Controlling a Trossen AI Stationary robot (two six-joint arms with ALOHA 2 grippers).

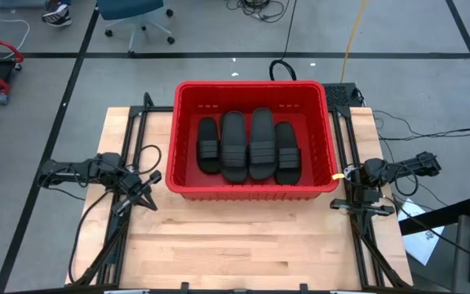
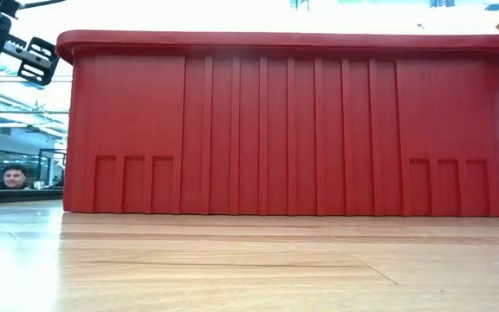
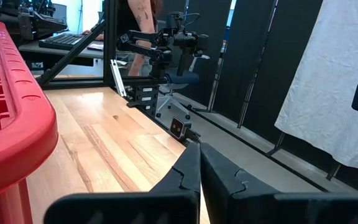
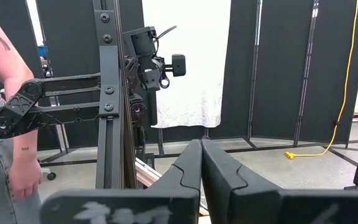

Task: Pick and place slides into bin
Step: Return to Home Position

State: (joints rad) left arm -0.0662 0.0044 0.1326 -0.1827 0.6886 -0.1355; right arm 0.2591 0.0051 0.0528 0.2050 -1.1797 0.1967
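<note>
Plainly, the left pincer (image 3: 200,149) was pinched to nothing, its two dark fingers pressed together and holding no slide; it hung off the bin's (image 1: 251,85) 8 o'clock corner, just beside the red wall but apart from it. The right pincer (image 4: 201,146) was likewise closed and empty, parked off the bin's 4 o'clock corner near the tabletop's (image 1: 243,245) edge. Both arms sat folded low at 9 and 3 o'clock of the tabletop, well clear of the bin's mouth.

By that posture, the step in hand looked to be the return to rest, and it seemed all but finished. Little more was called for than settling both arms where they hung, clear of the rim.

The bin stood toward 12 o'clock of the tabletop. Inside it four slides (image 1: 249,145) showed side by side, soles running 12 to 6 o'clock, straps up. Whether others lay beneath them could not be told. No slide showed on the bare wood around the bin, so the loading appeared done.
</note>
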